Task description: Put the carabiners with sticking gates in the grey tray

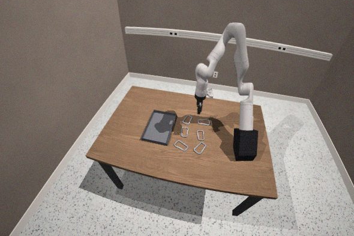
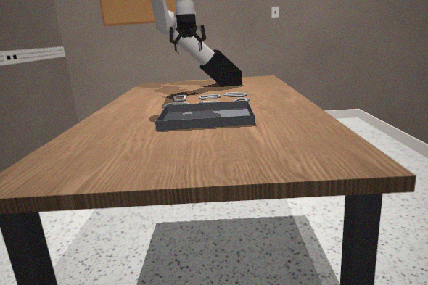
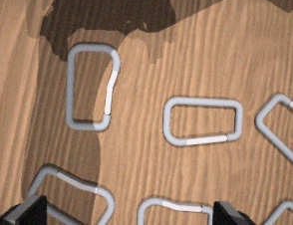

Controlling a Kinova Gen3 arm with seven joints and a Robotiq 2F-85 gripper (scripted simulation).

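Several silver carabiners lie on the wooden table in two rows to the right of the grey tray [image 1: 159,127], which shows no carabiner inside. My gripper [image 1: 199,110] is open and empty, hanging above the far end of the group, well above the table in the exterior view [image 2: 188,48]. In the wrist view one carabiner [image 3: 92,87] lies upper left in shadow, and another [image 3: 202,121] lies in the middle. A third carabiner [image 3: 70,196] lies at lower left beside my fingertips. All visible gates look closed. The tray [image 2: 204,114] hides parts of the nearest carabiners.
The arm's black base [image 1: 245,145] stands on the table to the right of the carabiners. The arm's shadow falls across the tray and the far carabiners. The table's near and left parts hold nothing else.
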